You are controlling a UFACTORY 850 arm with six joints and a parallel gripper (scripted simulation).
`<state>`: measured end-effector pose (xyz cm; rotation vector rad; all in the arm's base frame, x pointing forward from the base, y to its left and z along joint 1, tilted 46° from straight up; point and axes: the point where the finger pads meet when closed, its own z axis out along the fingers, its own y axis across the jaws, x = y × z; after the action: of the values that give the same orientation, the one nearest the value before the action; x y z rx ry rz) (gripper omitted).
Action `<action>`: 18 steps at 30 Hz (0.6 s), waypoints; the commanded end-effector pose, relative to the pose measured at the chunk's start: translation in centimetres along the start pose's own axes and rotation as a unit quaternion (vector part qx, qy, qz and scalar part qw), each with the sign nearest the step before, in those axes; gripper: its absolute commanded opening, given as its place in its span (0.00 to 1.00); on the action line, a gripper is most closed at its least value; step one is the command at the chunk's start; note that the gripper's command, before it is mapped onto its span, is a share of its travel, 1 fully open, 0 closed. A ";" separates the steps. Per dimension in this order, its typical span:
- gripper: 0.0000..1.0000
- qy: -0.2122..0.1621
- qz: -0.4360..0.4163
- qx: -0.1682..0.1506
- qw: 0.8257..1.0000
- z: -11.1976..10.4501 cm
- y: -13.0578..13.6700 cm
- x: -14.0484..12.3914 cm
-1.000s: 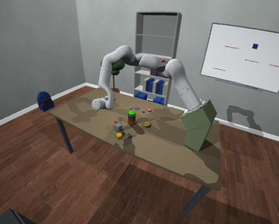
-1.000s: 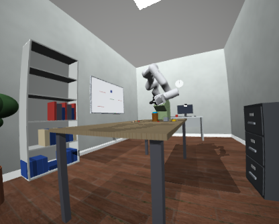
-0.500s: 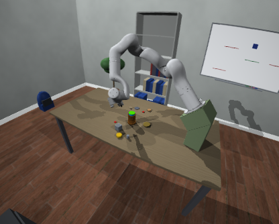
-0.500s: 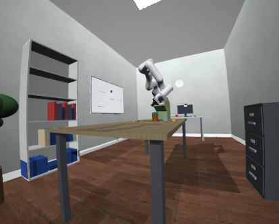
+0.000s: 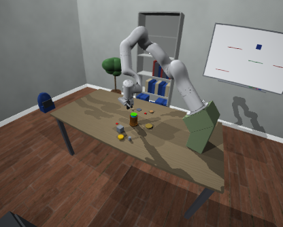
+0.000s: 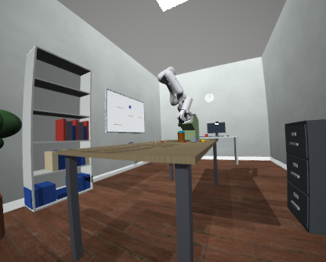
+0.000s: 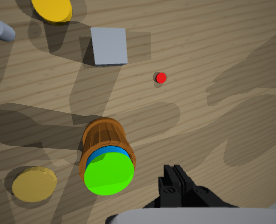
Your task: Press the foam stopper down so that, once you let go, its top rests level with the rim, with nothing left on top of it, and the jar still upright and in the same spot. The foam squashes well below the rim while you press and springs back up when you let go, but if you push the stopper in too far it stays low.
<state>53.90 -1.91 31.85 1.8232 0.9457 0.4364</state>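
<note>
Step in hand, as judged: approach, pre-press. Pincer (image 7: pixel 176 176) has its fingers brought together with nothing between them, a blunt tip suited to pushing. In the wrist view it sits at lower centre, just right of the jar (image 7: pixel 104 140), not over it and not touching.

Jar stands upright on the counter (image 7: pixel 215 45), lower left of centre in the wrist view. Green foam stopper (image 7: pixel 109 173) shows above a blue band at the rim, so it looks proud of the rim.

Next move: shift the pincer sideways until centred over the stopper, then descend straight. Press moderately; overshoot would leave it low.
</note>
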 end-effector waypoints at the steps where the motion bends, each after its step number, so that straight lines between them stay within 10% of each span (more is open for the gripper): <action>1: 0.00 0.051 -0.042 0.044 0.997 0.3 -1.5 -0.6; 18: 0.00 0.149 -0.139 0.132 0.970 0.5 -5.7 -2.1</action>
<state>50.67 -2.65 27.04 1.8514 1.4719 0.4278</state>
